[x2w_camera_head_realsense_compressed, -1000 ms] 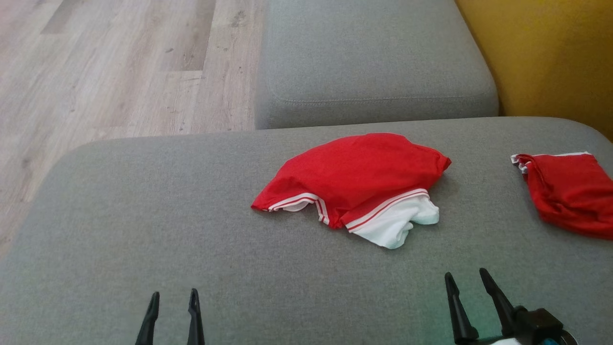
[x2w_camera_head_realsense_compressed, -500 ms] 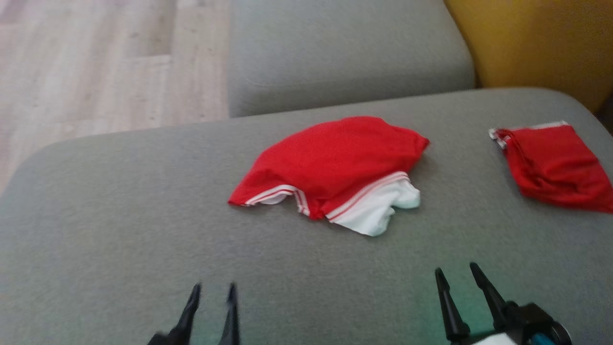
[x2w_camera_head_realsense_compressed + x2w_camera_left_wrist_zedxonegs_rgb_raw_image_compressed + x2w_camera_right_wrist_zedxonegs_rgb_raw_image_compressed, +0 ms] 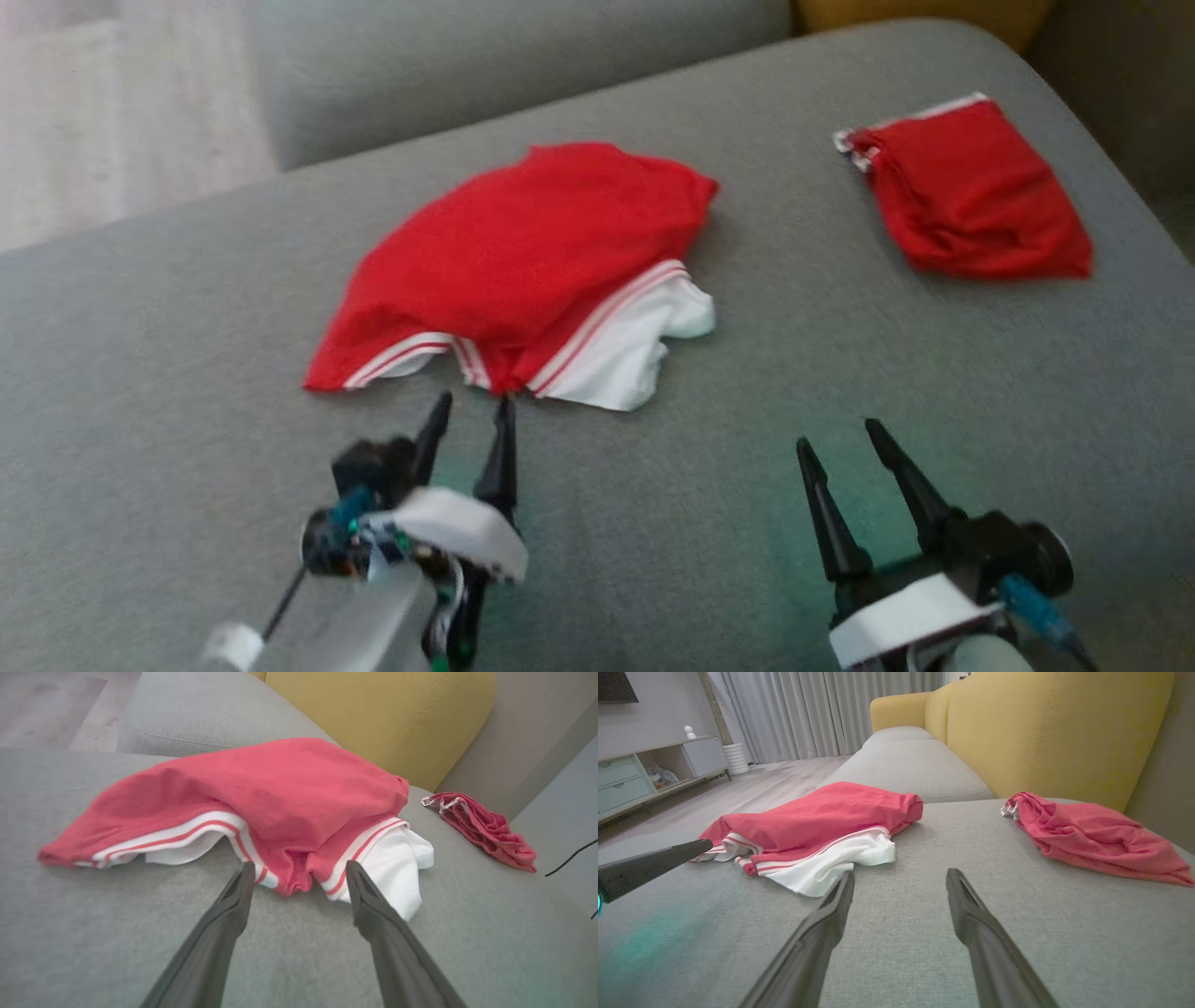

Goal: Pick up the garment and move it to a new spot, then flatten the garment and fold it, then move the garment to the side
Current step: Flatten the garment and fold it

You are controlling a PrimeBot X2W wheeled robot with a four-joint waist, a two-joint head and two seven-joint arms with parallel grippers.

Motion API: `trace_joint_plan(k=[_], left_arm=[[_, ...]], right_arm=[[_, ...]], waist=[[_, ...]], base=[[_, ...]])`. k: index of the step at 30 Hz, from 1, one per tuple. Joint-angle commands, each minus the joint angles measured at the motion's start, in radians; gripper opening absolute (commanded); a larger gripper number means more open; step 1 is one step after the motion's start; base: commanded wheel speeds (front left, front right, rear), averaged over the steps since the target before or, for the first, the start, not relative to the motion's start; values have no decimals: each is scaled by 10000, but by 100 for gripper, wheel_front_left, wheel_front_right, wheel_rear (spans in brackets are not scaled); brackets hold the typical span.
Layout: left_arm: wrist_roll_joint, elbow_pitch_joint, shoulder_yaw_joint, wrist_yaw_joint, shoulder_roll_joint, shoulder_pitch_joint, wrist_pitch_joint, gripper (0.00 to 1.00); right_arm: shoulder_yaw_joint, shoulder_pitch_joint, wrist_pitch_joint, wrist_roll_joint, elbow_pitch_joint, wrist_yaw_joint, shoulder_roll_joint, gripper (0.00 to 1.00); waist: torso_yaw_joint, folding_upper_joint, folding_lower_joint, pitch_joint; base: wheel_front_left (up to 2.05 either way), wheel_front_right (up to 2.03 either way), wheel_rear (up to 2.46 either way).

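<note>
My left claw (image 3: 473, 403) is spread wide, tips right at the near hem of the red-and-white shorts (image 3: 523, 243) on the sofa seat (image 3: 187, 327); they lie dead ahead, long axis crosswise; right claw (image 3: 837, 435), also spread, is farther off.

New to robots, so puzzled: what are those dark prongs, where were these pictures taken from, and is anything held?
They are the fingers of a two-armed robot's left gripper and right gripper. One picture is from a camera on its head, looking down; the others from its wrists, looking along the fingers. On the grey sofa cushion lie a red-and-white garment and, apart, a smaller red cloth. Both grippers are open and empty; the left one is at the garment's near edge.
</note>
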Motion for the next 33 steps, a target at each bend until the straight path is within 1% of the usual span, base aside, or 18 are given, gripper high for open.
trace_joint_plan(k=[1, 4, 5, 8, 11, 12, 13, 14, 15, 18, 21, 24, 28, 31, 33], left_arm=[[-232, -15, 254, 5, -7, -566, -76, 100], [-663, 821, 292, 33, -7, -1221, -166, 100], [-716, 1153, 325, 109, -7, -1417, -202, 100], [-867, 2224, 418, 523, -7, -1901, -182, 100], [-982, 3032, 442, 755, -7, -2303, -226, 100], [-972, 3243, 405, 770, -7, -2401, -259, 100], [-998, 3410, 364, 725, -7, -2470, -287, 85], [-1053, 3521, 335, 649, -7, -2524, -321, 26], [-1091, 3603, 250, 506, -7, -2547, -344, 0], [-1241, 3711, -59, 147, -7, -2542, -396, 0], [-1434, 3540, -365, -58, -7, -2537, -441, 0], [-1586, 3050, -650, -207, -7, -2624, -478, 0], [-1502, 2355, -906, -249, -7, -2897, -496, 0], [-1112, 1614, -999, -148, 3, -3470, -501, 0], [-730, 1213, -1117, -90, 125, -4033, -502, 0]], right_arm=[[259, -444, -38, -18, -390, -9, -51, 100], [268, -578, -38, 33, -430, -9, -51, 100], [249, -604, -38, 56, -432, -9, -51, 100], [278, -687, -38, 83, -441, -9, -51, 100], [313, -766, -38, 120, -448, -9, -51, 100], [321, -786, -38, 127, -446, -9, -51, 100], [320, -798, -38, 135, -443, -9, -51, 100], [316, -804, -38, 143, -442, -9, -51, 100], [310, -808, -38, 152, -439, -9, -51, 100], [296, -778, -38, 185, -405, -9, -51, 100], [303, -702, -38, 227, -346, -9, -51, 100], [403, -652, -38, 267, -291, -9, -51, 100], [456, -606, -38, 339, -271, -9, -51, 100], [521, -520, -38, 395, -248, -9, -51, 100], [534, -458, -38, 433, -238, -9, -51, 100]], waist=[[-669, 0, -4, 644], [-991, 0, -4, 924], [-1067, 0, -4, 984], [-1265, 0, -4, 1136], [-1388, 0, -4, 1229], [-1409, 0, -4, 1244], [-1427, 0, -4, 1250], [-1437, 0, -4, 1246], [-1440, 0, -4, 1228], [-1415, 0, -4, 1076], [-1364, 0, -4, 812], [-1373, 0, -4, 507], [-1434, 0, -4, 185], [-1518, 0, -4, -89], [-1559, 0, -4, -245]], base=[[0, 0, 0], [0, 0, 0], [0, 0, 0], [0, 0, 0], [0, 0, 0], [0, 0, 0], [0, 0, 0], [0, 0, 0], [0, 0, 0], [0, 0, 0], [0, 0, 0], [0, 0, 0], [0, 0, 0], [0, 0, 0], [0, 0, 0]])
